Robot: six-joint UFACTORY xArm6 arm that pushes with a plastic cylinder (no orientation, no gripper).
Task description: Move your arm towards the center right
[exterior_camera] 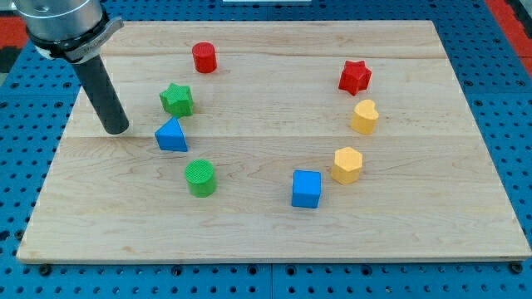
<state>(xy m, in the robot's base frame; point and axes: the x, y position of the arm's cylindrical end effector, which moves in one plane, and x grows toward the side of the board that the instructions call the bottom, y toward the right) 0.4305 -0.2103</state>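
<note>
Here my tip (116,130) rests on the wooden board (266,237) near the view's left edge, about midway up. The dark rod leans a little: its upper end sits further to the view's left and top, where it joins a grey metal collar (62,25) in the top left corner. The tip carries nothing and touches no block; it is a bare rod end with bare wood round it.

The centre right of the board, which the task names, lies far across from the tip. There a yellow heart-shaped block (364,116) stands near the right side, with a red star block (355,77) just above it and a yellow hexagonal block (347,164) below it.

Nearest the tip is a blue triangular block (171,135), just to the tip's right and apart from it. A green star block (176,100) sits just above the blue triangular block, close to it; whether the two touch I cannot tell. A green cylinder (200,178) stands below and slightly right of the blue triangular block. A red cylinder (204,57) stands towards the view's top, right of the rod. A blue cube (307,188) sits low in the middle, just left of the yellow hexagonal block.

The board lies on a blue perforated table (507,116).
</note>
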